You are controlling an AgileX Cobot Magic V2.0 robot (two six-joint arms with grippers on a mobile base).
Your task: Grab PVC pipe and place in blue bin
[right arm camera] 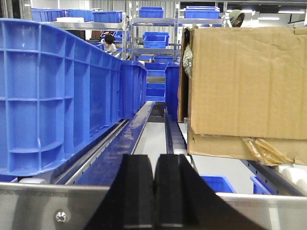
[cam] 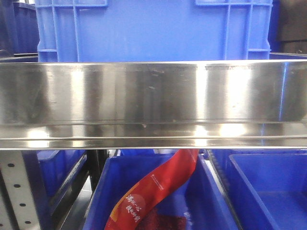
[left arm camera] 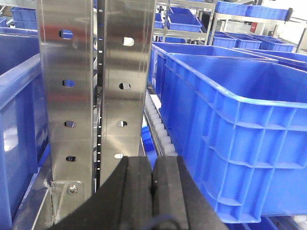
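A brushed steel shelf rail (cam: 153,103) runs straight across the front view. Above it stands a large blue crate (cam: 153,28). Below it sit two open blue bins, a middle bin (cam: 211,201) and another bin to its right (cam: 268,187). A long red printed packet (cam: 156,189) leans inside the middle bin.

In the left wrist view, the left gripper (left arm camera: 152,187) shows two black fingers pressed together with nothing between them. It faces a perforated steel upright post (left arm camera: 91,86), and a large blue bin (left arm camera: 235,139) rests on a roller track just to the right.

In the right wrist view, the right gripper (right arm camera: 153,191) also has its black fingers closed together, empty. It looks along a shelf lane between a tall blue crate (right arm camera: 53,91) on the left and a brown cardboard box (right arm camera: 247,81) on the right.

The PVC pipe appears in none of the three views.
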